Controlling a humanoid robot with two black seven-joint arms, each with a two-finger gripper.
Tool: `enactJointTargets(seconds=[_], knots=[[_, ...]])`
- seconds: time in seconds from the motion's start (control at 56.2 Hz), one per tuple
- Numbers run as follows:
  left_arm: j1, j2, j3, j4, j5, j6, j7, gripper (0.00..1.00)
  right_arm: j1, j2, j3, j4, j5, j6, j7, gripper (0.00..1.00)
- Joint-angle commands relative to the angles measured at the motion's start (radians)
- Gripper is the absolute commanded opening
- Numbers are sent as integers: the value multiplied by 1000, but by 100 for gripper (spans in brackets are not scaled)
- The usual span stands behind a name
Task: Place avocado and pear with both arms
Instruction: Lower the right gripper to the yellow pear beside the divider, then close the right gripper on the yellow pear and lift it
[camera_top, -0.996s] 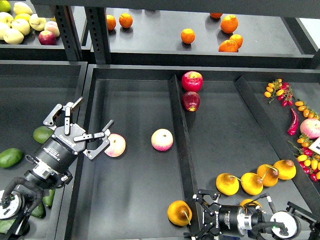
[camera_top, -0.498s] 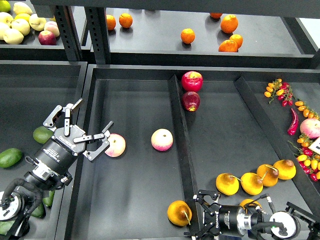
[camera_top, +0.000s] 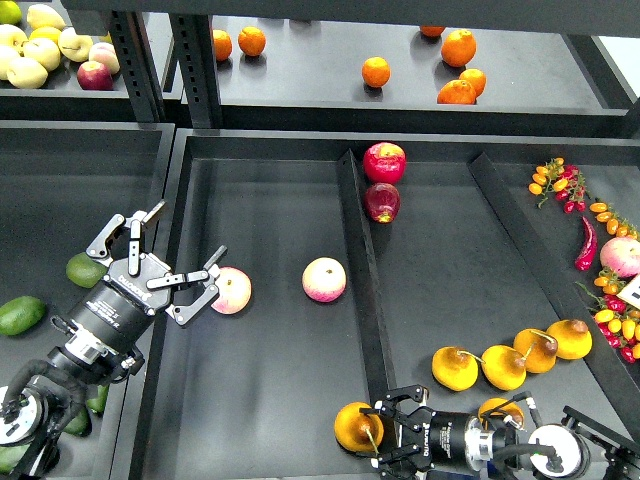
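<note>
Pear (camera_top: 357, 426) golden orange — avocado (camera_top: 20, 314) dark green — tray (camera_top: 270, 390) black.

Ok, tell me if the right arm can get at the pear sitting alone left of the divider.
Probably yes. The right gripper is closing on the pear, fingers reaching across the divider, with the pear between them.

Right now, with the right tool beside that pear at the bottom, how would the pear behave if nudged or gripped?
The pear looks round, so it would probably roll on the flat tray. Its glossy skin may slip between the right tool's fingers. The thin stem seems fragile.
</note>
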Motion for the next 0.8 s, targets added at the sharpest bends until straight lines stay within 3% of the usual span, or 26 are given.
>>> enactJointTargets(seconds=[0.0, 0.196, 0.783], knots=[[0, 0, -1, 1, 0, 0, 0, 99, -2, 0, 2, 0, 2, -7, 0, 50], [0, 0, 0, 1, 0, 0, 0, 99, -3, 0, 6, 0, 5, -16, 0, 39], [0, 0, 5, 0, 0, 0, 0, 99, 4, -10, 144, 63, 34, -16, 0, 35]])
